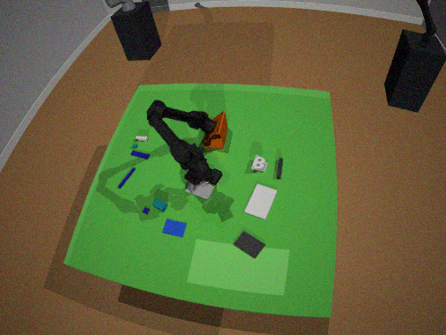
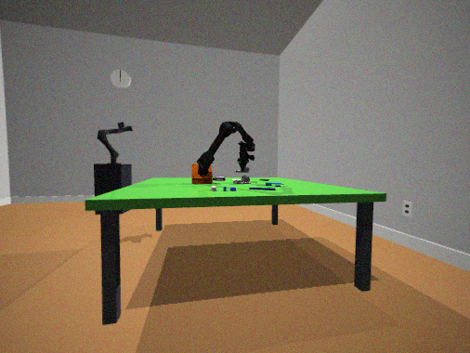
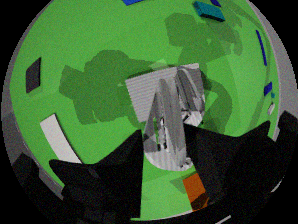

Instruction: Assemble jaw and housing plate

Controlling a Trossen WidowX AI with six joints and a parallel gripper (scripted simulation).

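Note:
My gripper [image 2: 242, 168] [image 3: 160, 130] is shut on a grey jaw [image 3: 171, 112], which stands out between the fingertips in the wrist view. In the exterior view a grey edge shows under the fingers, a little above the parts on the table. Below lies the ribbed grey base [image 1: 203, 191] [image 3: 138, 96]. The other grey jaw [image 3: 191, 90] is on the base's right side in the wrist view. The pins and gear teeth cannot be made out behind the held jaw. The white housing plate [image 1: 260, 162], with dark holes, stands apart to the right in the top view.
A white slab [image 1: 261, 201] [image 3: 59, 136], a dark bar [image 1: 279, 168] and a dark block [image 1: 249, 244] [image 3: 33, 76] lie right of the base in the top view. Blue [image 1: 174, 227] and teal [image 1: 159, 204] [image 3: 209, 11] blocks lie near it. An orange block [image 1: 218, 137] [image 3: 194, 187] stands by the arm's foot.

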